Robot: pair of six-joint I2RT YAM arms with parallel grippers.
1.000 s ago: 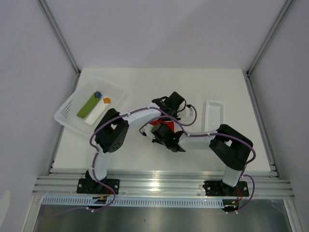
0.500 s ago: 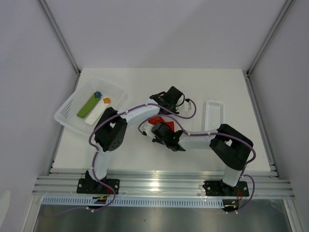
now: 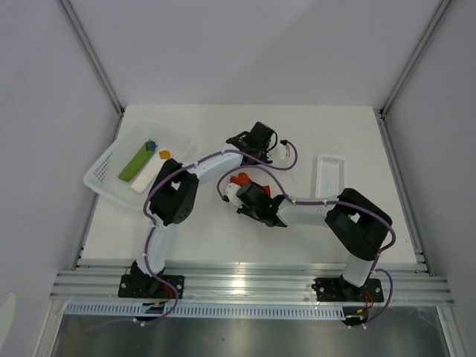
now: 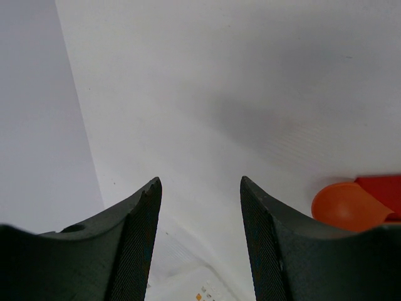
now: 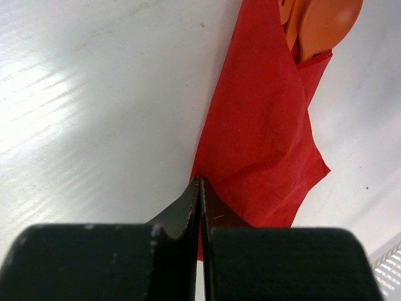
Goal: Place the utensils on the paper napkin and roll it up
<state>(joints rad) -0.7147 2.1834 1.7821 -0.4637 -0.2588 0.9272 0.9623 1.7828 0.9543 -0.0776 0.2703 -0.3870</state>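
Observation:
The paper napkin lies folded into a narrow red strip on the white table. Orange-red utensils stick out of its far end. My right gripper is shut, pinching the napkin's near left edge. In the top view the right gripper covers most of the napkin, and only an orange-red tip and a red corner show. My left gripper is open and empty above bare table. A spoon bowl and a napkin corner lie to its right. In the top view the left gripper is just beyond the napkin.
A clear plastic basket at the far left holds a green bar, a white piece and small blue and orange blocks. A white ribbed tray lies at the right. Purple cables loop between the two arms.
My left gripper has drawn back from the napkin toward the far side of the table. My right gripper has barely moved and still covers the napkin.

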